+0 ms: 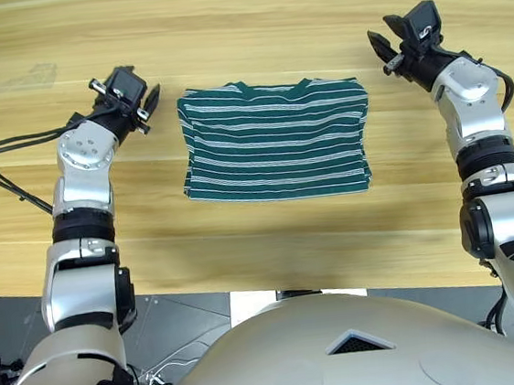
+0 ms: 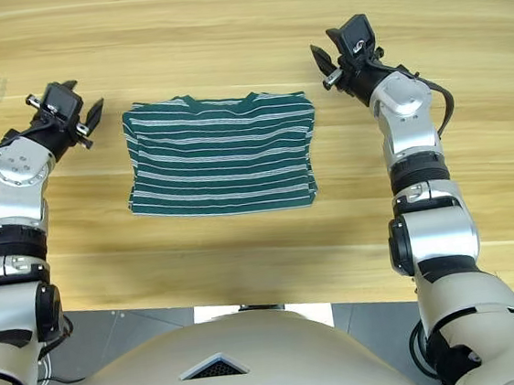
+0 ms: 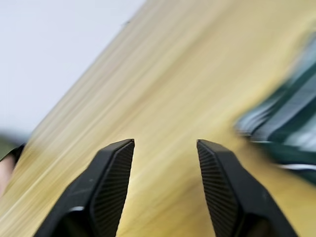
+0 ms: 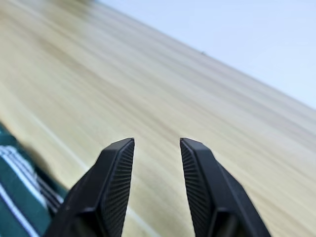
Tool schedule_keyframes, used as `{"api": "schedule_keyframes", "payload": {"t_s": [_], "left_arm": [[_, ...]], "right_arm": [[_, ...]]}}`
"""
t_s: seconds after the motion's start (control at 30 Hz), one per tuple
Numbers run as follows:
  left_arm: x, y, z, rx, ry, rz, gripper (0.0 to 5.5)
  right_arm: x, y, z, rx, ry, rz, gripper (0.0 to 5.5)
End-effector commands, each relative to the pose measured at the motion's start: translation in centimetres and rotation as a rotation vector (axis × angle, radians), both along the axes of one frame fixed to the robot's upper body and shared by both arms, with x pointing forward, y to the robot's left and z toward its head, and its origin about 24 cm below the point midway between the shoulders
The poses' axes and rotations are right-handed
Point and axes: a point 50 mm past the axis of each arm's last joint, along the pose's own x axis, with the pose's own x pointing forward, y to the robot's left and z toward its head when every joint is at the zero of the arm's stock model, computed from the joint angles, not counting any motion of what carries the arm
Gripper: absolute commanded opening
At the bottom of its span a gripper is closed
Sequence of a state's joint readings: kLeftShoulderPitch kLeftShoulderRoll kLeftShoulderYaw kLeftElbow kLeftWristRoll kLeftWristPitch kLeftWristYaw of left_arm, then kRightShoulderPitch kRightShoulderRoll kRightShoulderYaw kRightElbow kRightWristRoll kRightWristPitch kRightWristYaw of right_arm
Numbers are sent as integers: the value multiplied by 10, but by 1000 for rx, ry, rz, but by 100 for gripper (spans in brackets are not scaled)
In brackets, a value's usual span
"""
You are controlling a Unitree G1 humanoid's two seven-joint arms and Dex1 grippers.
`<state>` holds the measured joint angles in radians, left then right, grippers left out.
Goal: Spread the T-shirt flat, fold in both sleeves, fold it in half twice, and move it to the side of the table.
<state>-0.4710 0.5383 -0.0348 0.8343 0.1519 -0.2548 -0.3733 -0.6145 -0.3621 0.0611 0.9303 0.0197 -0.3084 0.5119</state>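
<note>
A dark green T-shirt (image 1: 275, 139) with thin white stripes lies folded into a compact rectangle at the middle of the wooden table (image 1: 239, 20), collar toward the far side. My left gripper (image 1: 149, 105) hovers just left of the shirt's far left corner, open and holding nothing. My right gripper (image 1: 382, 49) is raised to the right of the shirt's far right corner, also open and empty. In the left wrist view the open fingers (image 3: 113, 187) frame bare wood with the shirt's edge (image 3: 281, 123) off to one side. A corner of the shirt (image 4: 15, 202) lies beside the right gripper's fingers (image 4: 116, 182).
Bare wood surrounds the shirt on every side. The table's near edge (image 1: 249, 290) runs in front of my torso, with dark floor below it. Black cables (image 1: 5, 155) loop off my left wrist over the table.
</note>
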Motion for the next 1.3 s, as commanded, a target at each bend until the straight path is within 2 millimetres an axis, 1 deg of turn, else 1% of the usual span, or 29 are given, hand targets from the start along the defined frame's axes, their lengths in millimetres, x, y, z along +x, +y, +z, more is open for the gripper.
{"api": "schedule_keyframes", "payload": {"t_s": [0.03, 0.07, 0.1, 0.17, 0.27, 0.37, 0.43, 0.47, 0.53, 0.6, 0.67, 0.77, 0.8, 0.9, 0.93, 0.97, 1.0, 1.03, 1.07, 1.1, 1.13, 1.17, 1.2, 1.3], "left_arm": [[0, -6, -15, -61, 15, 34, 307], [-1, -8, -17, -57, 10, 26, 316], [-2, -10, -17, -65, -10, 14, 337], [1, -10, -3, -127, -108, 28, 361], [3, -5, 28, -236, -293, 86, 361], [-2, -3, 55, -292, -416, 96, 361], [-8, -3, 67, -319, -453, 89, 361], [-12, -2, 73, -316, -471, 88, 361], [-19, -3, 83, -323, -489, 78, 361], [-22, -10, 91, -335, -493, 54, 361], [-26, -15, 95, -314, -488, 24, 361], [-32, -16, 94, -298, -472, 23, 361], [-34, -15, 93, -297, -469, 29, 361], [-39, -17, 89, -299, -462, 39, 361], [-40, -19, 88, -299, -459, 33, 361], [-42, -21, 87, -298, -457, 30, 361], [-44, -22, 88, -292, -461, 26, 361], [-47, -22, 88, -286, -467, 29, 361], [-50, -22, 89, -291, -471, 33, 361], [-50, -24, 89, -289, -469, 24, 361], [-50, -28, 89, -289, -465, 12, 361], [-50, -31, 88, -290, -461, 0, 361], [-51, -33, 88, -286, -461, -14, 361], [-54, -37, 89, -293, -464, -28, 361]], "right_arm": [[-4, 9, -11, -27, 2, 31, 170], [-5, 11, -13, -31, 1, 37, 170], [-7, 13, -14, -44, -5, 59, 170], [-11, 21, -16, -68, -3, 145, 170], [-9, 29, -16, -166, 10, 233, 170], [-5, 36, -18, -351, 43, 321, 170], [-4, 40, -24, -476, 73, 381, 170], [-4, 40, -28, -572, 93, 401, 170], [0, 31, -37, -837, 83, 370, 170], [0, 19, -44, -1001, 97, 333, 170], [-2, 5, -50, -1113, 129, 295, 170], [-1, -13, -47, -1184, 128, 226, 170], [0, -23, -43, -1228, 126, 200, 170], [-2, -71, -27, -1393, 166, 95, 170], [-6, -82, -26, -1402, 209, 98, 170], [-10, -84, -28, -1354, 247, 122, 170], [-14, -72, -35, -1140, 315, 165, 170], [-18, -55, -40, -934, 358, 262, 170], [-25, -39, -43, -764, 380, 388, 170], [-41, -23, -41, -630, 370, 571, 170], [-60, -11, -36, -547, 352, 727, 170], [-78, -1, -28, -485, 336, 848, 170], [-94, 7, -20, -435, 326, 931, 170], [-127, 34, 14, -305, 270, 1118, 170]]}}
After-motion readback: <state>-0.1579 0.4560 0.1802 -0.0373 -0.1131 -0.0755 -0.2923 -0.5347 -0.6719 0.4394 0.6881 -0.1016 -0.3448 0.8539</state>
